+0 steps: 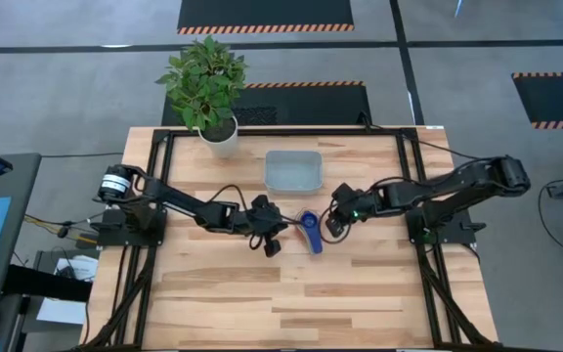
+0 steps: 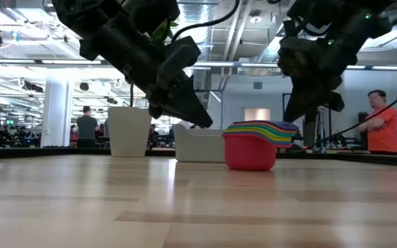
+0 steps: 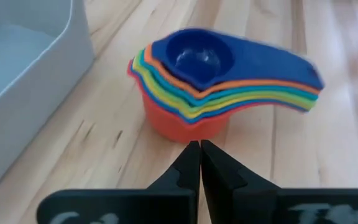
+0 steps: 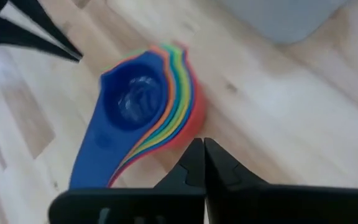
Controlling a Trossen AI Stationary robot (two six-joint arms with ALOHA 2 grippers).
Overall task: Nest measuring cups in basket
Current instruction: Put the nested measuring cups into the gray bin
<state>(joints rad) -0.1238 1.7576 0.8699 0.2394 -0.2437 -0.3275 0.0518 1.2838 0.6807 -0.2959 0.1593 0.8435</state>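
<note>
The measuring cups (image 1: 309, 232) stand nested in one stack on the table. The red one is at the bottom and the dark blue one on top (image 3: 194, 59), and the handles fan out toward the near side. The pale basket (image 1: 293, 170) sits just beyond the stack with nothing in it. My left gripper (image 1: 274, 241) is shut, its tips (image 3: 199, 146) pointing at the red cup's side from the table's left. My right gripper (image 1: 332, 228) is also shut. It slants down at the stack from the right (image 4: 202, 144). My left gripper's shut tips are in the air just left of the stack, about level with its top. My right gripper's shut tips are in the air above the level of the red cup's wall, still short of the stack.
A white pot with a green plant (image 1: 219, 137) stands at the table's far edge, left of the basket. Bare wood lies toward the near edge. In the low view, people (image 2: 381, 124) stand in the room beyond the table.
</note>
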